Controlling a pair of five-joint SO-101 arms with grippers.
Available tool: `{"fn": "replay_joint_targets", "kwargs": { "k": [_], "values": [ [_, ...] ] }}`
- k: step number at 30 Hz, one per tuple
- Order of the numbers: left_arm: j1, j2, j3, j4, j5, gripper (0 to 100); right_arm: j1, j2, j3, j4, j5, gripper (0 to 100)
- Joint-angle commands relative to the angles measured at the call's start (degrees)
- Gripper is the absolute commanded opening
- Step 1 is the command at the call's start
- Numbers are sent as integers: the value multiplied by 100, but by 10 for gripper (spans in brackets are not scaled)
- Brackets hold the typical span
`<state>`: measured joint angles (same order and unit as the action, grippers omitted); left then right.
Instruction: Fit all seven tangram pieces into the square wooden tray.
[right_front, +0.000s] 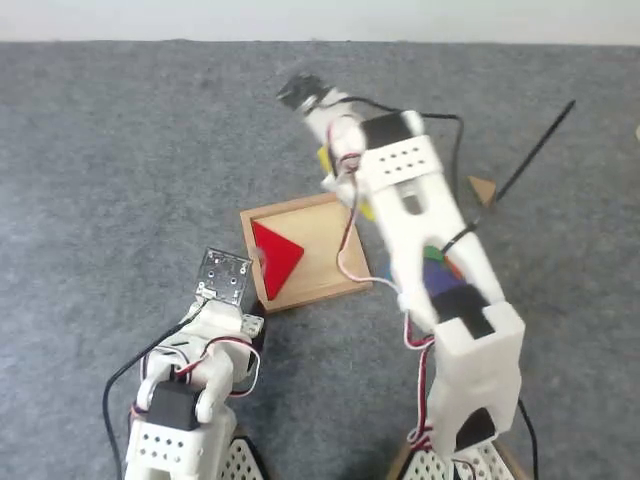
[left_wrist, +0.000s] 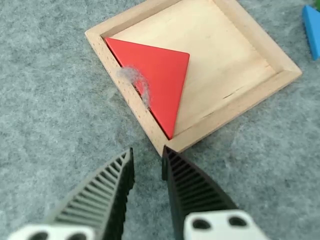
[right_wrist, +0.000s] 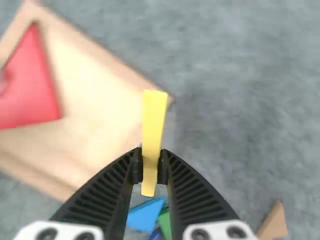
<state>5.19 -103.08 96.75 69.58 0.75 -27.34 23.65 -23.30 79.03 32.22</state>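
- right gripper (right_wrist: 148, 156) is clamped on a yellow piece (right_wrist: 154, 120), held edge-on near a corner of the tray (right_wrist: 100, 132)
- red triangle (left_wrist: 152, 75) lies inside, along one wall
- left gripper (left_wrist: 147, 156) is slightly parted, empty, just off another corner

Tray (left_wrist: 140, 107) pale smooth wood; table (right_front: 120, 150) fuzzy grey felt; fingers (left_wrist: 192, 187) ribbed matt plastic.

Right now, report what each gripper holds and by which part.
Right gripper pinches the yellow piece by its flat faces near one end. Left gripper holds nothing.
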Motion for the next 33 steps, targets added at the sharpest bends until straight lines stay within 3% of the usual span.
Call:
{"fn": "replay_joint_targets", "kwargs": {
  "k": [1, 8, 23, 33],
  "values": [
    [-53, -123, -31, 35, 26, 91, -470, -409, -334, 444, 589, 25],
    [-53, -123, -31, 35, 26, 91, -1059, -259, -334, 778, 1433, 25],
    [-53, -123, -31, 35, 26, 91, -1305, 119, -343, 1974, 3209, 25],
    [-167, -123, -31, -167, -105, 91, -1262, 119, -378, 1982, 3288, 25]
  ]
}}
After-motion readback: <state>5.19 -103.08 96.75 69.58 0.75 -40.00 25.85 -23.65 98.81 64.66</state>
